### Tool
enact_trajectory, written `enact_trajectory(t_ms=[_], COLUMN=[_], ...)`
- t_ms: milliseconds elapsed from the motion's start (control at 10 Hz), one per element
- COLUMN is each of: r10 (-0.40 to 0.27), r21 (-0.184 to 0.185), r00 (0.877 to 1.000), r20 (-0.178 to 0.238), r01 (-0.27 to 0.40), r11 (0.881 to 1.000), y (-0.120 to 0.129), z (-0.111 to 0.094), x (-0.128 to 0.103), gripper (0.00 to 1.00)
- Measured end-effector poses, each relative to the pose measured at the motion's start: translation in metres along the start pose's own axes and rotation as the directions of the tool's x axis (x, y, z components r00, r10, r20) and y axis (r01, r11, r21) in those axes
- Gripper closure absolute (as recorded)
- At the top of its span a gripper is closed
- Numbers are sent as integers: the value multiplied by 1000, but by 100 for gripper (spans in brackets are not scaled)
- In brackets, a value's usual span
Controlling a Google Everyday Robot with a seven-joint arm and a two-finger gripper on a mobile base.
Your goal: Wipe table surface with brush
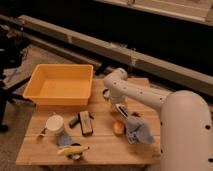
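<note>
The table surface (pixel 102 142) is a light-wood plank top in the middle of the camera view. The brush lies just right of the yellow tub, its round pale head (pixel 106 94) by the tub's corner. Its whitish, dark-banded handle (pixel 122 112) runs down-right towards the orange lump. My white arm comes in from the lower right, bends above the table's far edge and points down. The gripper (pixel 120 106) sits low over the brush handle, which my wrist partly hides. Whether it touches the handle does not show.
A yellow tub (pixel 60 85) fills the table's back left. In front lie a black block with pale centre (pixel 86 122), a white cup (pixel 55 123), a banana (pixel 72 150), an orange lump (pixel 118 127) and a crumpled blue-grey cloth (pixel 139 131). A long rail runs behind.
</note>
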Motion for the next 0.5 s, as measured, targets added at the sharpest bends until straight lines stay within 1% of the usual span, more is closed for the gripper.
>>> enact_trajectory(t_ms=[100, 300, 400, 500], r10=[-2, -13, -12, -12], r21=[3, 4, 2, 0], r00=[1000, 1000, 1000, 1000], r20=[9, 18, 19, 19], r01=[2, 13, 12, 12], r11=[1000, 1000, 1000, 1000], y=[-1, -5, -4, -3], z=[1, 1, 2, 2], x=[0, 0, -1, -1], gripper=[63, 84, 92, 95])
